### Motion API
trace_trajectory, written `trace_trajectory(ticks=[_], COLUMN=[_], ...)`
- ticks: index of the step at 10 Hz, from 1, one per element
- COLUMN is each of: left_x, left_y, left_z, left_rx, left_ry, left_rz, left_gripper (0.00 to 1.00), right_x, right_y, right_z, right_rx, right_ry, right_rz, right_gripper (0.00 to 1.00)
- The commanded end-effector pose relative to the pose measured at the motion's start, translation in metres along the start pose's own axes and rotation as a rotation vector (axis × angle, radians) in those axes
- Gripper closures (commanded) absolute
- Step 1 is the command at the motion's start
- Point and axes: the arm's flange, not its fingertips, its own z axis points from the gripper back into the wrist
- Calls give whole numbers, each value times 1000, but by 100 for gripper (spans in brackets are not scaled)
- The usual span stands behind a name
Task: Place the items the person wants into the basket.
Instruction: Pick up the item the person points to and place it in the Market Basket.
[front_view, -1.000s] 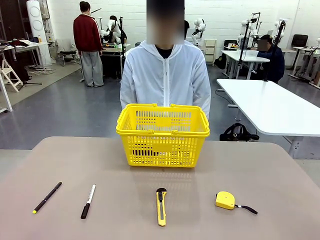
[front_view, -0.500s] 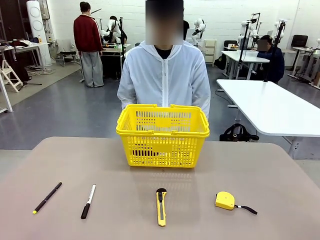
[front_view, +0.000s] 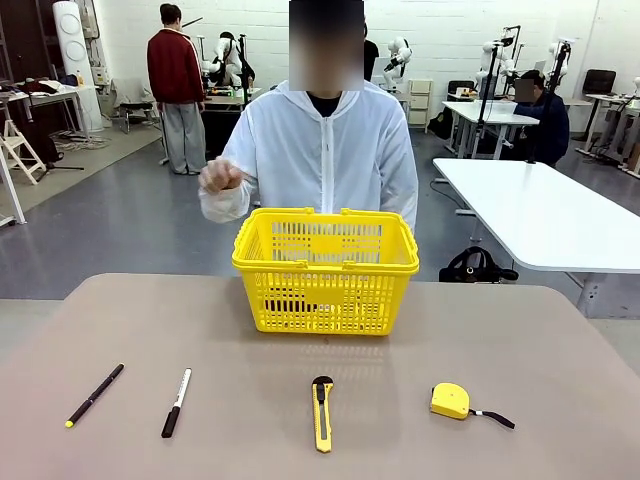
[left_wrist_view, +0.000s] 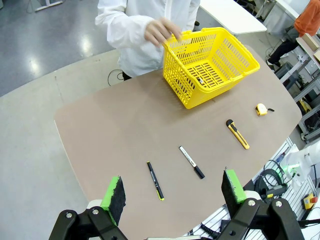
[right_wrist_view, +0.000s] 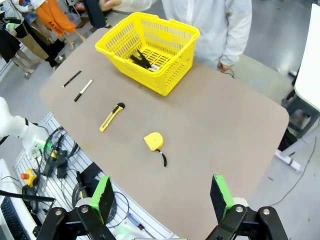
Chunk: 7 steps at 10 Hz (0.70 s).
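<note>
Marker and utility knife flat on table, outside basket; both grippers released

Basket: yellow, lattice sides, upright at far middle of table, both handles down on rim. Dark object on its floor, kind not clear.

Row along near edge, robot's left to right: black pen with yellow tip, marker, utility knife, yellow tape measure. All lying flat, apart from one another, well apart from basket. White barrel on marker, black cap toward robot's side. Utility knife yellow and black, lengthwise toward basket, roughly in line with its middle.

Person in white zipped jacket just behind basket. One hand raised, loosely curled, above and beside basket corner on robot's left; clear of rim in front view.

Left gripper: jaws spread wide, empty, high above near edge with pen and marker below. Right gripper: jaws spread wide, empty, high above robot's side of table, tape measure nearest.
</note>
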Motion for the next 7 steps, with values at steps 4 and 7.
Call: trace_trajectory(ticks=[4, 7], left_x=[0, 0], left_y=[0, 0], left_z=[0, 0], left_rx=[-12, -12], left_ry=[-8, -8], left_rz=[-12, -12], left_gripper=[0, 0], right_x=[3, 3], right_y=[0, 0], right_z=[-1, -1], right_rx=[12, 12], right_ry=[-4, -4], right_rz=[10, 10], right_gripper=[0, 0])
